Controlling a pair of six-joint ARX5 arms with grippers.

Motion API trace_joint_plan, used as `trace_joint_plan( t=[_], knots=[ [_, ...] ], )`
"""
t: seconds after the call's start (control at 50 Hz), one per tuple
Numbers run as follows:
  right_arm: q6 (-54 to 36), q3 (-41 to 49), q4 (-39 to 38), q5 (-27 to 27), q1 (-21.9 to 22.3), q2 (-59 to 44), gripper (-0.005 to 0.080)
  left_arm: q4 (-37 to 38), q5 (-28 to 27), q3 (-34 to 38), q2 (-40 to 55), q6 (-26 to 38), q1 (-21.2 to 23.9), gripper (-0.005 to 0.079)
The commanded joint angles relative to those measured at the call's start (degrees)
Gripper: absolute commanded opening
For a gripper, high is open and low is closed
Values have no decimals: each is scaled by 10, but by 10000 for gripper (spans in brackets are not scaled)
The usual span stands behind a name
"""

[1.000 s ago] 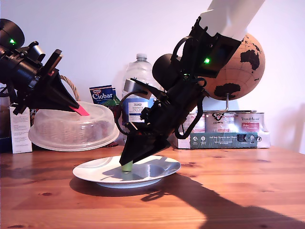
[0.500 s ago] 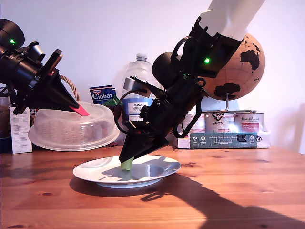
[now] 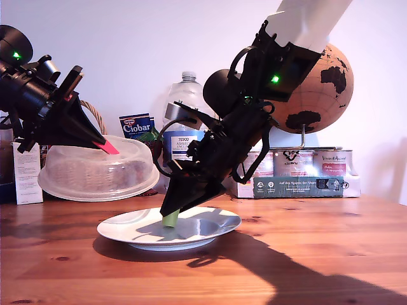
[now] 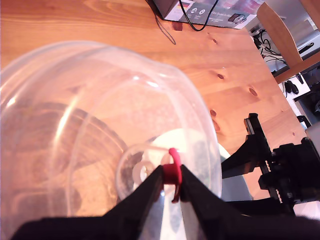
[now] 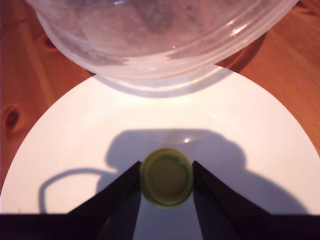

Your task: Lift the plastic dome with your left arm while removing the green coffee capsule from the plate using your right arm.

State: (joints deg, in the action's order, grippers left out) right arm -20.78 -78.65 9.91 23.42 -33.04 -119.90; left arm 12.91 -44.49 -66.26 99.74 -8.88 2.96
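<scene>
While pinching the pink-red tab [image 4: 172, 171] between the nearly shut fingers of my first gripper [image 4: 171, 175], hold the plastic dome [image 3: 95, 173] raised at nine o'clock of the plate [image 3: 215, 223] in the exterior view, open side down and rim about level, overlapping the plate's far edge in the second wrist view. See along the back of the wooden surface [image 3: 318, 254], from nine to three o'clock in the exterior view, a white carton [image 3: 25, 173], a basket handle [image 3: 96, 115], a Ciobar box [image 3: 135, 126], a water bottle [image 3: 186, 101] partly hidden by my second arm [image 3: 245, 127], tins [image 3: 305, 164] and a globe [image 3: 324, 89]. Grip the green coffee capsule [image 5: 166, 176] near the plate's middle with my second gripper [image 5: 166, 166], one finger against each side of its rim. Find its long axis near vertical, leaning slightly toward one o'clock in the exterior view, wide rim up, narrow end at the plate; cannot tell whether touching.
</scene>
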Motion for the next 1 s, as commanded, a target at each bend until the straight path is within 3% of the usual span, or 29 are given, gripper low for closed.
trace_joint_plan(
  t=[0.0,0.84,0.98],
  knots=[
    [4,-8,4,0,5,-5,257,-5,-3,2,-4,4,-2,-24],
    [-11,-10,57,-18,74,45,257,-3,-11,2,-4,3,-2,-24],
    [-33,-10,77,-44,81,46,257,-3,-12,2,-4,3,-2,-24]
  ],
)
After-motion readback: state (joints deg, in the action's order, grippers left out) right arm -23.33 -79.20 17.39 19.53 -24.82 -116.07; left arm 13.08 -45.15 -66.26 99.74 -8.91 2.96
